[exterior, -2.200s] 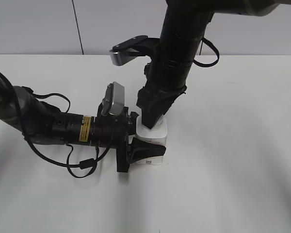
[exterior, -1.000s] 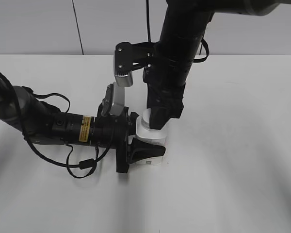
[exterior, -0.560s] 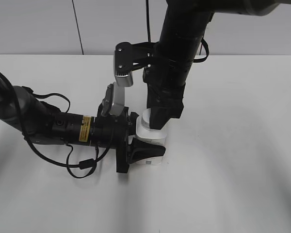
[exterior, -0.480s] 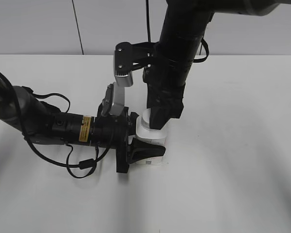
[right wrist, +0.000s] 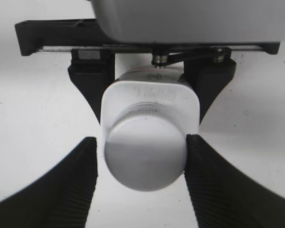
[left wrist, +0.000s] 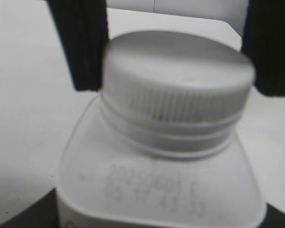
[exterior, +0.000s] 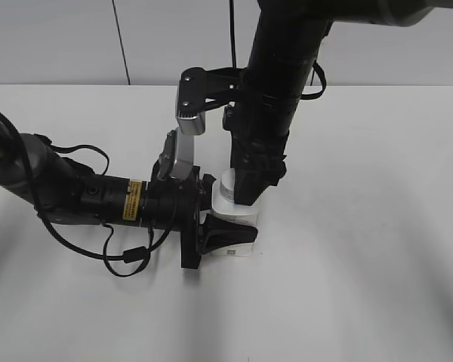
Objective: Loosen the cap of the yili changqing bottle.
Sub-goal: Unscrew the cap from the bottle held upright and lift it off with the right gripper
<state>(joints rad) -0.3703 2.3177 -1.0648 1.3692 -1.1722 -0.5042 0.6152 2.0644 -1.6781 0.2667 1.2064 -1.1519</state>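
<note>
Bottle held by one gripper on a white table (exterior: 362, 286).
The left gripper (exterior: 228, 235) is clamped on the squat white plastic bottle (right wrist: 149, 102); the right gripper (right wrist: 145, 161) has its ribbed black fingers (left wrist: 83, 42) slightly open around the round white ribbed screw cap (left wrist: 175, 85).

Both arms are black and tubular. The left arm (exterior: 83, 197) carries a yellow label with dark print — unreadable here — and loose black cables looping beneath it. Silver-grey camera housings (exterior: 189, 113) sit on the wrists. The right gripper's fingers (right wrist: 73, 187) are black, finely ribbed pads — probably rubber.
</note>
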